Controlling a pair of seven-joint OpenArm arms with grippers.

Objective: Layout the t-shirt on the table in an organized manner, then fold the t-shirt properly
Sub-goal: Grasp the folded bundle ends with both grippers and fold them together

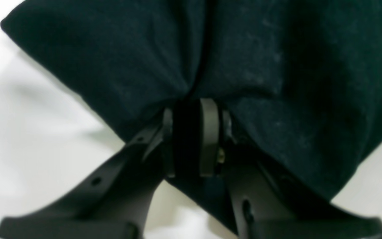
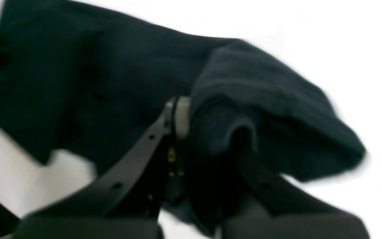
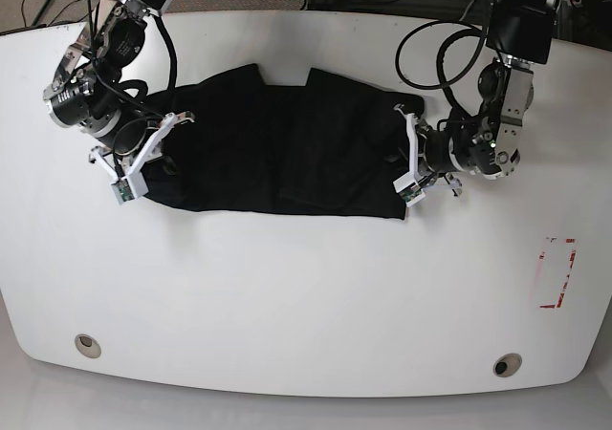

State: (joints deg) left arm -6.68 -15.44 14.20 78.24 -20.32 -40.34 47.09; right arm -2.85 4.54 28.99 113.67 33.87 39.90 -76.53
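The black t-shirt (image 3: 277, 153) lies stretched sideways across the far middle of the white table (image 3: 306, 296), partly folded over itself. My left gripper (image 3: 406, 158) is at the shirt's right edge in the base view. The left wrist view shows that left gripper (image 1: 191, 109) shut on a pinch of the dark t-shirt (image 1: 260, 66). My right gripper (image 3: 158, 148) is at the shirt's left edge. In the right wrist view this right gripper (image 2: 179, 109) is shut on a bunched fold of the t-shirt (image 2: 111, 83).
A small red-outlined rectangle (image 3: 557, 273) marks the table at the right. Two round grommet holes (image 3: 87, 345) (image 3: 507, 364) sit near the front edge. Cables loop behind the arm on the right (image 3: 449, 57).
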